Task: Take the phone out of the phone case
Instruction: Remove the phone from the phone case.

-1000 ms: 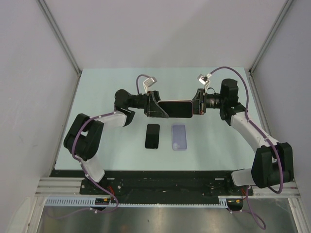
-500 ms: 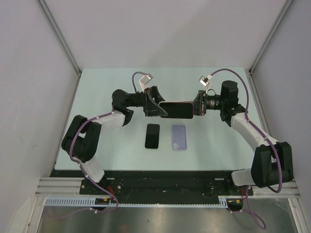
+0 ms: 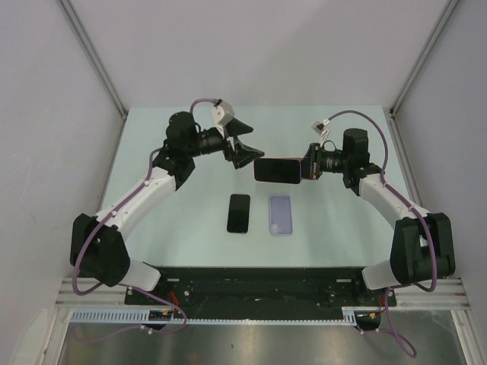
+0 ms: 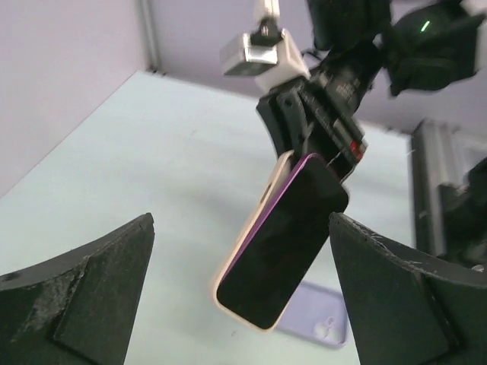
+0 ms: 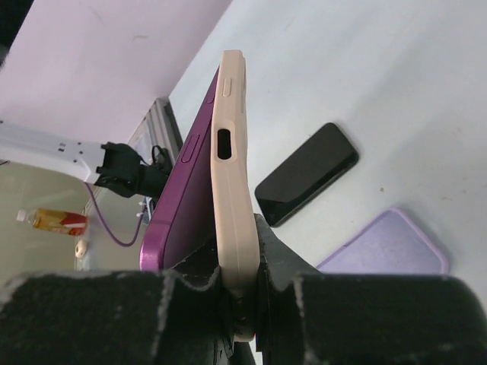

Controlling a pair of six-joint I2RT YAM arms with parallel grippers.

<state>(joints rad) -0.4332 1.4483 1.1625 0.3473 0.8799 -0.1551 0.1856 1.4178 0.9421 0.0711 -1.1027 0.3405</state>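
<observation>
The right gripper [image 5: 240, 293] is clamped on the near end of a cream silicone phone case [image 5: 232, 175], which stands on edge between its black padded fingers [image 5: 114, 315]. A glossy purple phone [image 5: 179, 201] lies against the case's left face. It meets the case at the far end and stands away from it near the gripper. Below, on the pale tabletop [image 5: 365, 84], a black slab phone [image 5: 306, 173] lies flat, with a lilac soft case [image 5: 388, 247] just beside it. At the left edge are a purple cable [image 5: 106, 220] and a small bottle [image 5: 49, 220].
</observation>
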